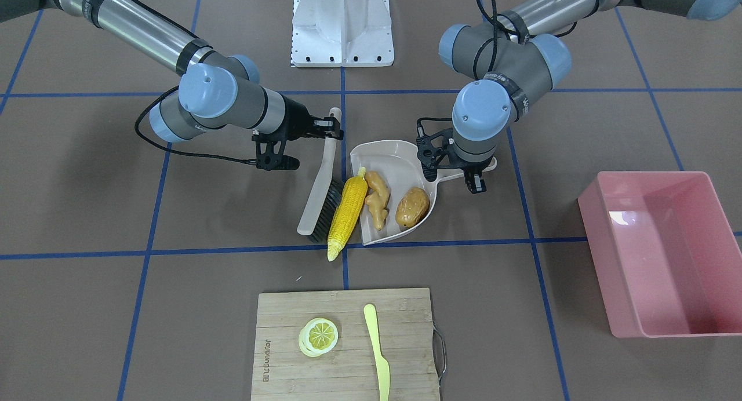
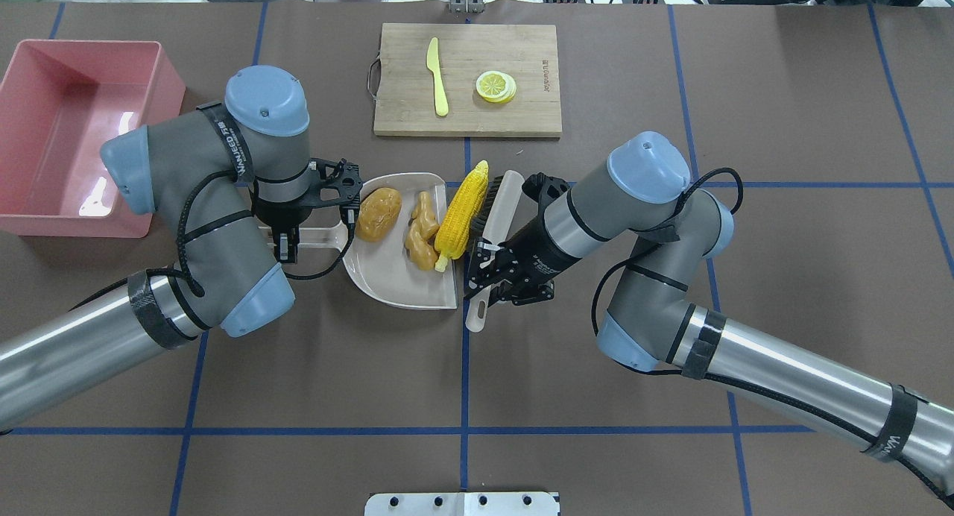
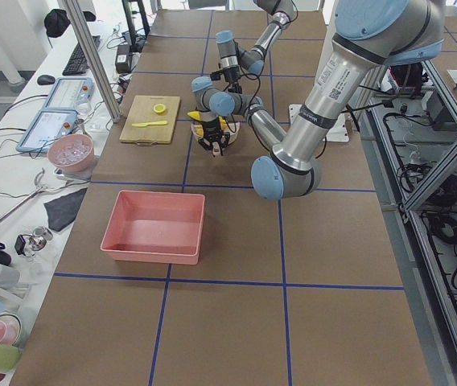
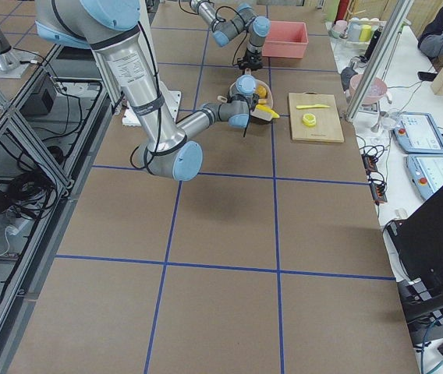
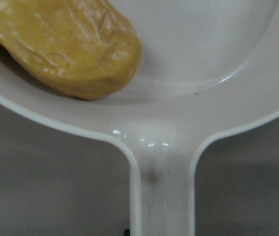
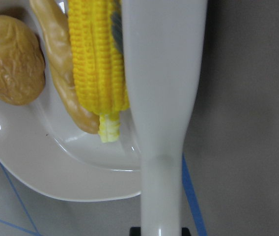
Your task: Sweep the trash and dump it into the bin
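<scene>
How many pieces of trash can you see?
3: the potato in the dustpan near its handle, the ginger root mid-pan, the corn cob at its lip against the brush. None looks hidden.

left arm (image 2: 240, 152): "WANJEED", perhaps | cutting board (image 2: 462, 117): small mark, unreadable

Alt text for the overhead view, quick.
The left hand holds a beige dustpan by its handle while the right hand holds a brush against a corn cob at its open edge; a potato and ginger root lie inside. The pink bin sits empty at far left.
</scene>
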{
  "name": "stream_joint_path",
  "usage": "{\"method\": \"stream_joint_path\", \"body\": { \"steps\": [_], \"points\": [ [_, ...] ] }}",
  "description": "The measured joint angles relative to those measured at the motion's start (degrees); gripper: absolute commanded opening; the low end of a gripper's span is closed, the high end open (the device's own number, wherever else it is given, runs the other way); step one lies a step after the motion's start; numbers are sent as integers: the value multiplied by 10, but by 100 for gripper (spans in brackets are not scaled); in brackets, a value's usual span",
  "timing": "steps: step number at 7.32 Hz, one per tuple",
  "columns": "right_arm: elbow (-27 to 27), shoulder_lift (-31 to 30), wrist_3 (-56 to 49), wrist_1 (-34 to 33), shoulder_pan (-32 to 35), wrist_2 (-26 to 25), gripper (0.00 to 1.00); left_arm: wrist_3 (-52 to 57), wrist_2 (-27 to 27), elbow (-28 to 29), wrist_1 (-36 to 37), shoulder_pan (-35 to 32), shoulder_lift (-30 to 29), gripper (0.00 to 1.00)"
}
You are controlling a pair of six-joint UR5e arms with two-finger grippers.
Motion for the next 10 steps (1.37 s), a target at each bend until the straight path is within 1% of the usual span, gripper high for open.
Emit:
{"method": "stream_joint_path", "body": {
  "steps": [4, 7, 10],
  "points": [
    [0, 11, -6, -1, -18, -24, 0, -1, 1, -1, 0, -1, 0, 0],
    [0, 16, -49, -1, -36, -52, 0, -4, 0, -2, -6, -2, 1, 0],
    [-1, 29, -89, -11, -56, -81, 0, -28, 0, -1, -59, -4, 9, 0]
  ]
}}
